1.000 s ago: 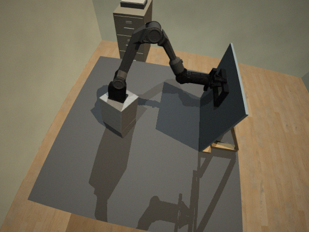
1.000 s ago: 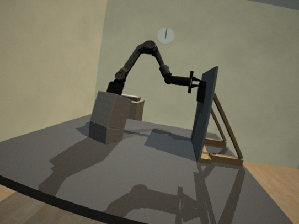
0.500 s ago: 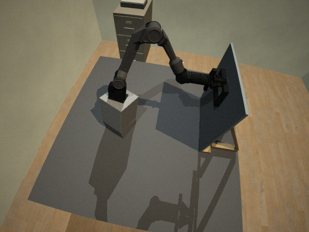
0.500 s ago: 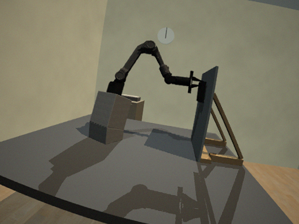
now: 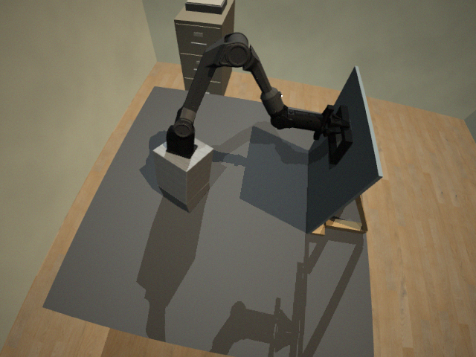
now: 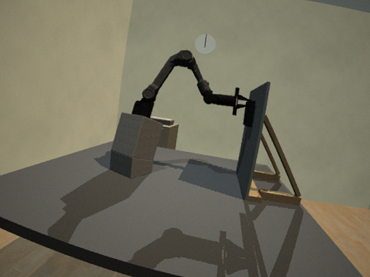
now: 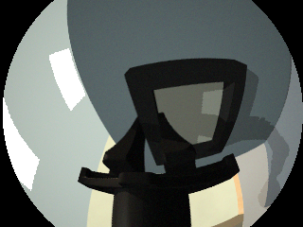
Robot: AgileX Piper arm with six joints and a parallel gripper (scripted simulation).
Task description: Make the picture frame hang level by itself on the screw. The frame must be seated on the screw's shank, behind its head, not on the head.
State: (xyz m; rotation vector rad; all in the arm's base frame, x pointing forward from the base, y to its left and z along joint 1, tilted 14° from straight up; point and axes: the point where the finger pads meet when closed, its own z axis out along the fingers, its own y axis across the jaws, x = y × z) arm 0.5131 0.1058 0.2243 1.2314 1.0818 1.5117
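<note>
A dark picture frame (image 5: 332,150) (image 6: 248,114) (image 7: 184,71) is pressed flat against the upright slate-blue wall panel (image 5: 346,184) (image 6: 248,156) (image 7: 177,19), high up on its face. My gripper (image 5: 338,124) (image 6: 244,104) (image 7: 151,120) is shut on the frame's near bar and reaches horizontally toward the panel. In the wrist view the frame looks roughly level, and a grey-beige picture fills its opening. I cannot see the screw in any view; the frame and fingers cover that spot.
The arm stands on a grey pedestal block (image 5: 184,172) (image 6: 134,144) on the dark table (image 5: 230,268) (image 6: 167,219). Wooden braces (image 5: 361,215) (image 6: 282,158) prop the panel from behind. A filing cabinet (image 5: 199,42) stands beyond the table.
</note>
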